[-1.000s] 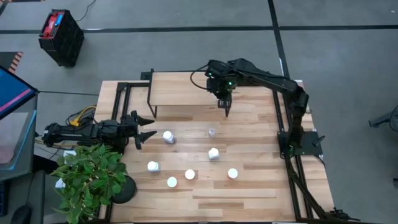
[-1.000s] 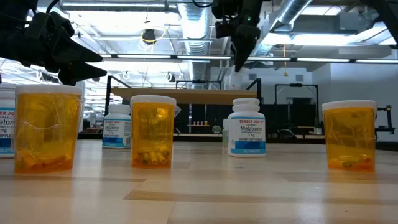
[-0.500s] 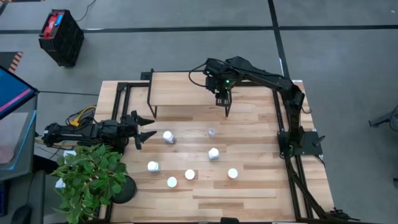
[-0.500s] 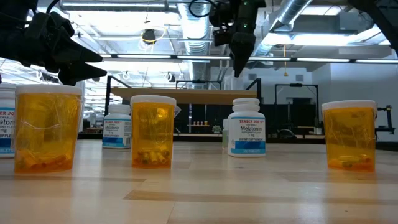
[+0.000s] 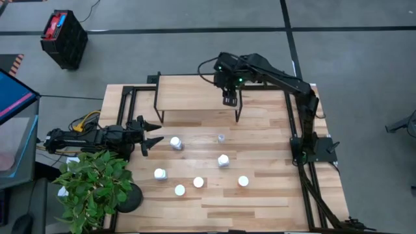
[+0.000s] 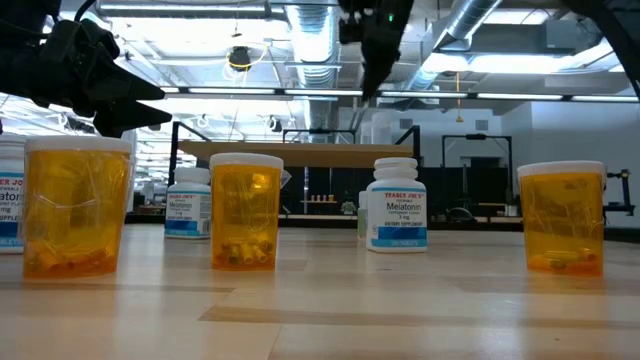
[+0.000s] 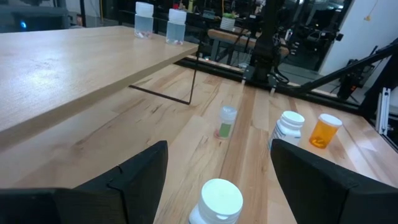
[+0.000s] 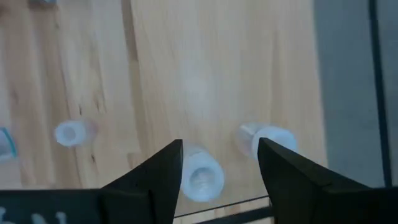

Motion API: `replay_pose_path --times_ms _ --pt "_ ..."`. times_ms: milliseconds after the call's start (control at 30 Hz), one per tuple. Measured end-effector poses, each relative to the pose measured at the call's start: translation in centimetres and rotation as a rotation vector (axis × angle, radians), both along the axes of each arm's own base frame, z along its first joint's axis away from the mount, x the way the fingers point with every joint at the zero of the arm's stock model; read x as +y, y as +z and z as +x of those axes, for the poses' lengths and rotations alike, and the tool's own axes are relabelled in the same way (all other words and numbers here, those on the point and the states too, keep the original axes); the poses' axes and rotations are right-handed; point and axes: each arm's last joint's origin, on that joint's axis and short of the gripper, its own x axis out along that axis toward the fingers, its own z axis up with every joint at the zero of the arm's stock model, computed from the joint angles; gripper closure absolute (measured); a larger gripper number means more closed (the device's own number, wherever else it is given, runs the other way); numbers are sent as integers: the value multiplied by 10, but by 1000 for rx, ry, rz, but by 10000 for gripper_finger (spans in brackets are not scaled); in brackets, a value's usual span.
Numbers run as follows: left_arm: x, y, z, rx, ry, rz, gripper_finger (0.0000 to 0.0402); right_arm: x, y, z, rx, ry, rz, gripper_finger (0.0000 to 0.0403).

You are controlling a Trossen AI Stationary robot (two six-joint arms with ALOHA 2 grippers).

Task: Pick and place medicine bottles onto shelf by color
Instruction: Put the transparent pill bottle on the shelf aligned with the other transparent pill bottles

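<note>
Right pincer (image 5: 230,99) is held wide and empty above the shelf (image 5: 188,93), at its 3 o'clock end, directly over two clear bottles (image 8: 202,174) standing there. Risk: bottles could be clipped and toppled if the pincer is dropped or swung. Left pincer (image 5: 153,135) is parked wide at table (image 5: 273,195) 9 o'clock. Seven bottles remain on the table.
</note>
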Motion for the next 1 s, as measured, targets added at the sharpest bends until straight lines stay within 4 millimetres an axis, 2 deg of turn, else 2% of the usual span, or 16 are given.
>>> replay_pose_path --times_ms 100,200,367,500,667,867,1000 --pt "0 0 0 0 0 -1 129 14 11 -2 -12 -43 34 173" --pt "0 0 0 0 0 -1 129 36 12 0 17 -69 85 173" --pt "0 0 0 0 0 -1 129 77 3 7 127 52 108 173" --pt "0 0 0 -10 6 -41 129 98 -14 8 196 184 174 173" --pt "0 0 0 -19 10 -78 129 105 -14 -27 179 111 227 173" --pt "0 0 0 -22 6 -94 129 114 -48 -51 -33 42 223 173" --pt "0 0 0 -25 13 -103 129 122 -75 -47 -170 86 196 173"
